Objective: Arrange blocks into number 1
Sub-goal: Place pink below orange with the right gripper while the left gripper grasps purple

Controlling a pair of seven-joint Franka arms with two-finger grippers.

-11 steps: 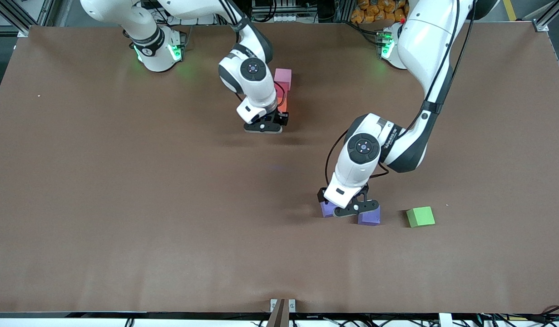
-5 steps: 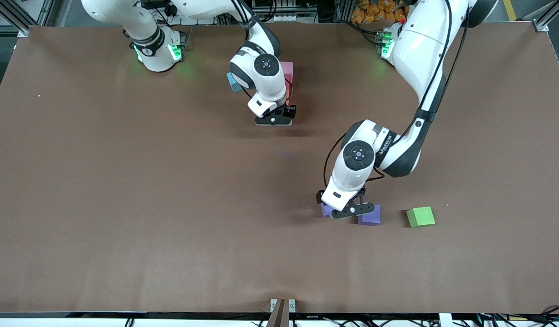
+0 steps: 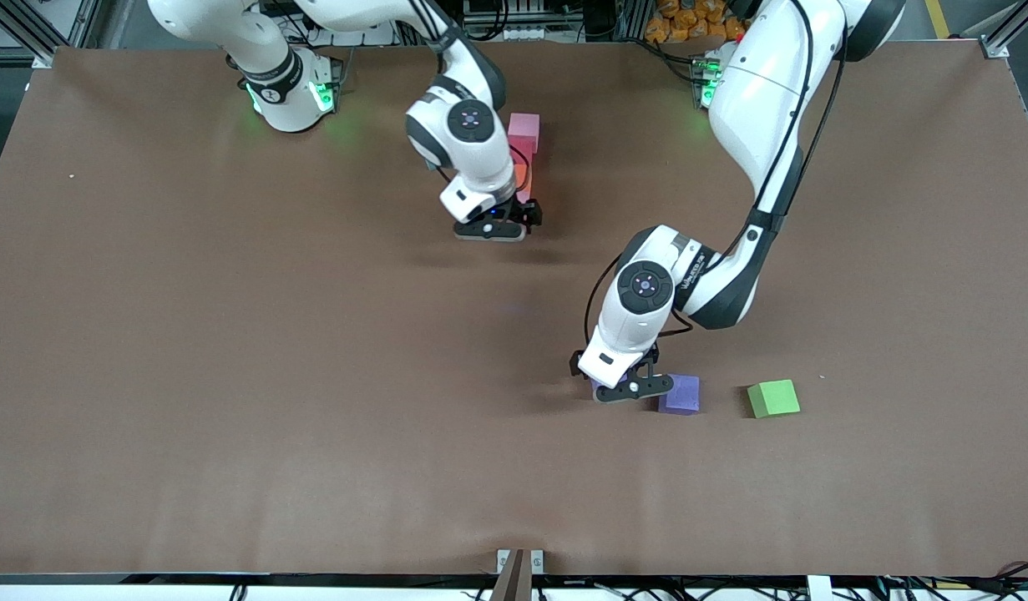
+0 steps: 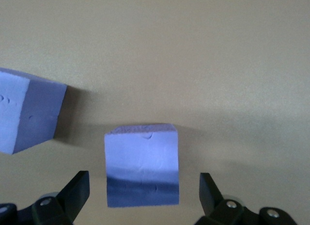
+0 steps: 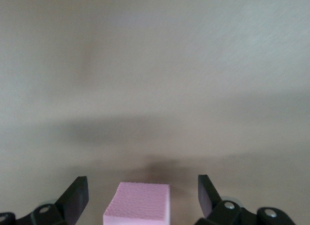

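Note:
A row of blocks runs toward the front camera: pink (image 3: 524, 128), then red (image 3: 522, 153), then orange (image 3: 522, 178). My right gripper (image 3: 490, 229) hangs open at the row's nearer end. The right wrist view shows another pink block (image 5: 138, 204) resting on the table between its fingers (image 5: 77, 192), just released. My left gripper (image 3: 622, 388) is open and above a purple block (image 4: 142, 164), with a gap on each side. A second purple block (image 3: 679, 394) (image 4: 29, 116) sits beside it toward the left arm's end.
A green block (image 3: 772, 398) lies past the second purple block toward the left arm's end of the brown table (image 3: 230, 376). Both arms reach in from their bases at the top of the front view.
My right gripper has opened and let go of the pink block at the row's nearer end. My left gripper has shifted slightly toward the right arm's end, centring on the purple block.

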